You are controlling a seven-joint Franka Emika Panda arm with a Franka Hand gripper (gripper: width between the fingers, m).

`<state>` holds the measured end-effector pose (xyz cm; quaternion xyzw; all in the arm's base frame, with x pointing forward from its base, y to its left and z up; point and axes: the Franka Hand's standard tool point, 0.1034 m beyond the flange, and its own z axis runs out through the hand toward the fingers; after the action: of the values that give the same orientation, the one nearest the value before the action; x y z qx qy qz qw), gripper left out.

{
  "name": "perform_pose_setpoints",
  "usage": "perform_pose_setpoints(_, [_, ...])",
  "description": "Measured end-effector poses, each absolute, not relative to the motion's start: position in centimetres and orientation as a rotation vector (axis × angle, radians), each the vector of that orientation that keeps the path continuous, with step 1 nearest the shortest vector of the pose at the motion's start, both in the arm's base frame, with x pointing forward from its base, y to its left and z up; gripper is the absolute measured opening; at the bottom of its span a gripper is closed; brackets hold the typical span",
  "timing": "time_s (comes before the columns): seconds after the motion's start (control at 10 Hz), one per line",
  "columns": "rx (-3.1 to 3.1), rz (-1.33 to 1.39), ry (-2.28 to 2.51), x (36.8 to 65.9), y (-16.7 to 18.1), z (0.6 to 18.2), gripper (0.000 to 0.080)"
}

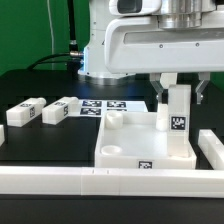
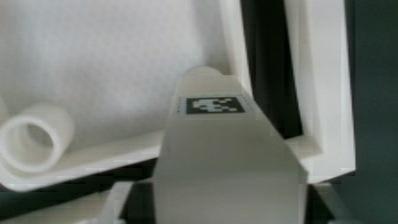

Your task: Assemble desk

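The white desk tabletop (image 1: 140,140) lies in the middle with its rim and round corner sockets up. It fills the wrist view (image 2: 125,70), where one socket (image 2: 32,140) shows. My gripper (image 1: 180,93) is shut on a white square leg (image 1: 178,118). It holds the leg upright over the tabletop's near corner at the exterior view's right. In the wrist view the leg (image 2: 217,160) points down toward the rim, its tag facing the camera. I cannot tell whether it sits in a socket. Two loose legs (image 1: 22,112) (image 1: 58,111) lie at the exterior view's left.
The long white border rail (image 1: 90,183) runs along the front, with a short white piece (image 1: 211,150) at the exterior view's right. The marker board (image 1: 105,106) lies behind the tabletop. The robot's base (image 1: 105,50) stands at the back.
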<state>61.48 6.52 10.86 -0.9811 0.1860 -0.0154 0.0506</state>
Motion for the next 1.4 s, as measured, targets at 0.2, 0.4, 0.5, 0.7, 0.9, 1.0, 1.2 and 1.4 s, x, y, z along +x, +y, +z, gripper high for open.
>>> perform_pose_setpoints(0.2, [-2.871, -0.034, 0.957, 61.5, 7.4, 10.9, 0.0290])
perform_pose_setpoints(0.4, [-2.741, -0.026, 1.261, 61.7, 8.0, 10.8, 0.0290])
perform_pose_setpoints(0.5, [-2.691, -0.019, 1.350, 61.8, 7.9, 10.8, 0.0290])
perform_pose_setpoints(0.7, [-2.669, -0.014, 1.395, 61.8, 8.0, 10.8, 0.0367])
perform_pose_setpoints(0.9, [-2.721, -0.014, 1.296, 61.7, 8.0, 10.8, 0.0501])
perform_pose_setpoints(1.0, [-2.782, -0.012, 1.169, 61.6, 8.1, 10.8, 0.0618])
perform_pose_setpoints(1.2, [-2.918, -0.010, 0.828, 61.4, 8.5, 10.9, 0.0640])
perform_pose_setpoints(1.4, [-2.999, -0.007, 0.532, 61.2, 8.7, 10.9, 0.0648])
